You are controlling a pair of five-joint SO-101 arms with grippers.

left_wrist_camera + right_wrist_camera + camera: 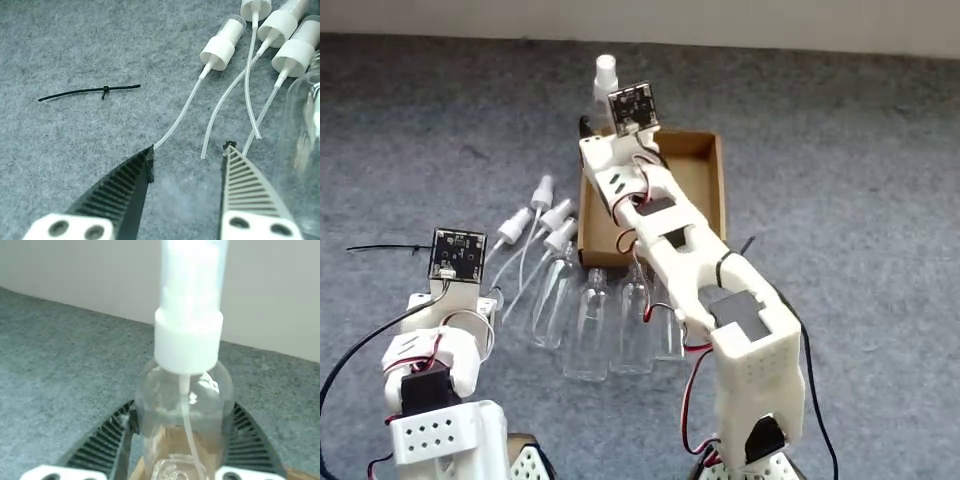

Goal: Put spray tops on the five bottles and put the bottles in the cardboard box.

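While the right gripper (182, 416) is clamped round the body of one bottle (182, 390), with a spray top (189, 335) fitted, that bottle stands upright near the far corner of the cardboard box (705, 190), at about eleven o'clock of the box from where I stand.

Caution: the bottle appears to hang close to the box wall, not squarely over the floor. A release here could land it on the rim and tip it out onto the carpet (840, 150). Its clear wall looks smooth, so a light grip may let it slip or rotate.

The left gripper (190, 148) is partly open and holds nothing. Its tips sit low over the carpet at the ends of the dip tubes (180, 117) of four loose spray tops (220, 47). Four uncapped bottles (590, 320) lie side by side at six o'clock of the box.

Caution: the thin tubes cross one another. Closing on a tube instead of a cap could bend it or drag a neighbouring top along. A black cable tie (90, 91) lies at nine o'clock of the tops and could snag.
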